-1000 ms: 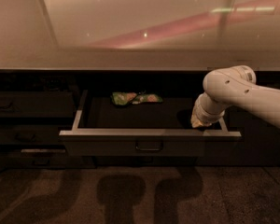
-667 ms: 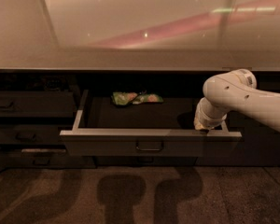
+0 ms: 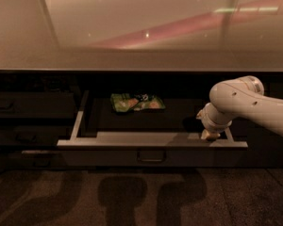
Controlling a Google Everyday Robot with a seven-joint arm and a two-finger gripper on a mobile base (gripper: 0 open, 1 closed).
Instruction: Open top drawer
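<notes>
top drawer point(image 3: 104, 157) stands pulled well out below the countertop point(image 3: 132, 55); you see its loop handle point(image 3: 151, 156) centred on the front. a green snack bag point(image 3: 137, 102) lies at the tray's back. the gripper point(image 3: 210, 135) sits at the right front rim, mostly hidden behind the wrist; you cannot tell its state.

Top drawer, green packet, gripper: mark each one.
top drawer point(image 3: 108, 157): camera view, on its dark front panel.
green packet point(image 3: 137, 102): camera view, on its middle, inside the drawer.
gripper point(image 3: 210, 135): camera view, its tip at the drawer's right front rim.

Gripper point(image 3: 210, 134) at top drawer point(image 3: 132, 138) front-right corner
</notes>
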